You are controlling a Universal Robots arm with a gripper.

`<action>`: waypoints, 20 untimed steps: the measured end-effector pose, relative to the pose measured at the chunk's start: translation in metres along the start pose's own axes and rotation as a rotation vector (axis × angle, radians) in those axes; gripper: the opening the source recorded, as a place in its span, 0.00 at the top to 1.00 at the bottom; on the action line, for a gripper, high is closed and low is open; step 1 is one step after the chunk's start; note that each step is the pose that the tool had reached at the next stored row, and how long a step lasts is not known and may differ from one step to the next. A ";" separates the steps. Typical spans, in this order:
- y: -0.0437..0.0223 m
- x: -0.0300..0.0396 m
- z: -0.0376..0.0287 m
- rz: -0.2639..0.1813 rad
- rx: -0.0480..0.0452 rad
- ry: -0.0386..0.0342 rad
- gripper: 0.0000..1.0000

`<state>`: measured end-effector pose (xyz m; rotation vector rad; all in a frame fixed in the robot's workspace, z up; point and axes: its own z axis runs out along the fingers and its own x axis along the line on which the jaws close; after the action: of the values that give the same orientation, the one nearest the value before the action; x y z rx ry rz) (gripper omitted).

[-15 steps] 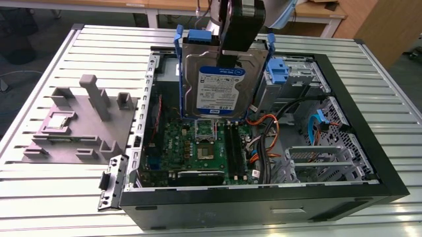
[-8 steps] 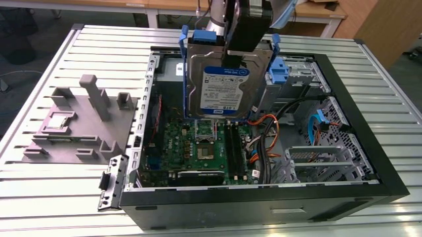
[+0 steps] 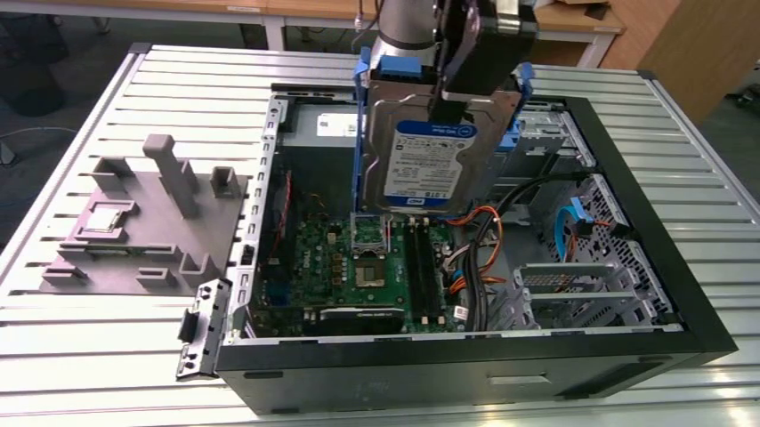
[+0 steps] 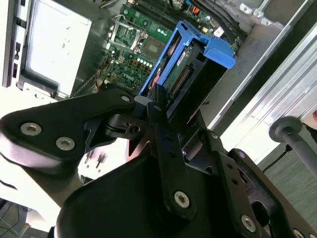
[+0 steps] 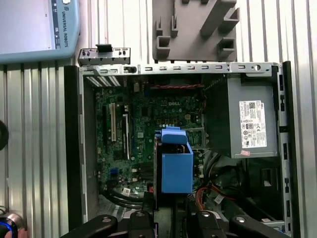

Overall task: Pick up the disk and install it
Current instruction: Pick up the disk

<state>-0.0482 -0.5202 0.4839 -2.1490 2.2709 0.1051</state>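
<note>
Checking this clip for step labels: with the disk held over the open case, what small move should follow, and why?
Probably shift it toward the exterior view's right. The gripper holds the disk upright above the motherboard, while the metal drive cage sits to that side, lower down.

Close on the robot's claw (image 4: 171, 106) in the second wrist view: matte black throughout, built of flat, round-ended link plates (image 4: 59, 131) pinned with silver socket-head screws (image 4: 181, 199), a narrow straight finger (image 4: 161, 124) rising from a bulky black body (image 4: 124, 203). In the first wrist view the black links (image 5: 104, 225) carry bright screw heads, and a pale grey teach pendant screen has a light-blue rim bearing small dark print. In the exterior view the arm (image 3: 404, 22) is a smooth silver-grey cylinder.
</note>
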 end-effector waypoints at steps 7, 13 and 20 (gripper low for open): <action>-0.0187 -0.0010 -0.0006 0.000 -0.0004 0.0000 0.65; -0.0306 -0.0017 -0.0010 0.000 -0.0006 0.0001 0.65; -0.0342 0.0051 -0.0015 0.000 -0.0006 0.0001 0.65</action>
<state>-0.0142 -0.5273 0.4837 -2.1492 2.2713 0.1057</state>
